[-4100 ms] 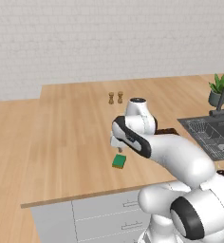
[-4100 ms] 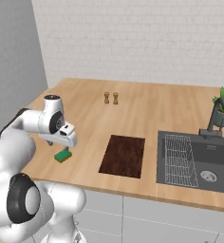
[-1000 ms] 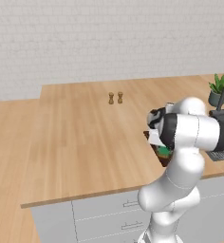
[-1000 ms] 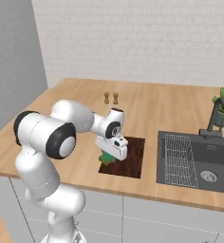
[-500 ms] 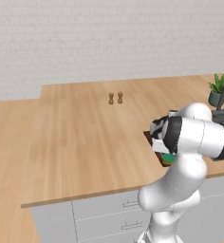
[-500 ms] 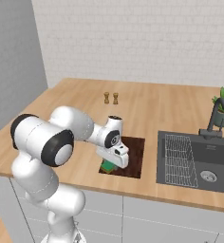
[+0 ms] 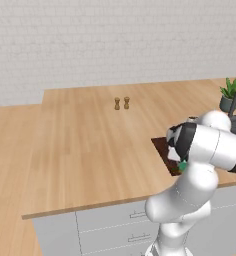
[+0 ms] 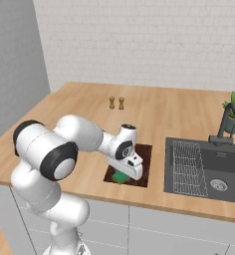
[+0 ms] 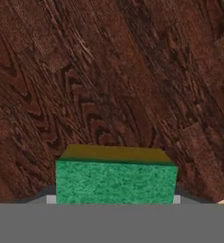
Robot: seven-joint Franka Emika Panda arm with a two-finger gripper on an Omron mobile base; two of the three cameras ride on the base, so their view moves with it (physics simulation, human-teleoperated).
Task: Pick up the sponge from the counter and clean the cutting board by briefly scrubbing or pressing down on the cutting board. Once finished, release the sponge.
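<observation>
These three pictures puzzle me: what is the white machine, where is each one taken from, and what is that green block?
The white machine is a robot arm in a rendered kitchen. Two cameras ride behind it, one to its left, one to its right; the third sits on its hand, looking along its tool. The green block is a sponge, held in the tool low over a dark cutting board on the wooden counter. Also there: two small shakers, a sink and a potted plant.

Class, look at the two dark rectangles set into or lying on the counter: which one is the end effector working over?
The reddish-brown cutting board, left of the sink. The end effector holds the green sponge over its near edge; the sink is black with a wire rack.
</observation>
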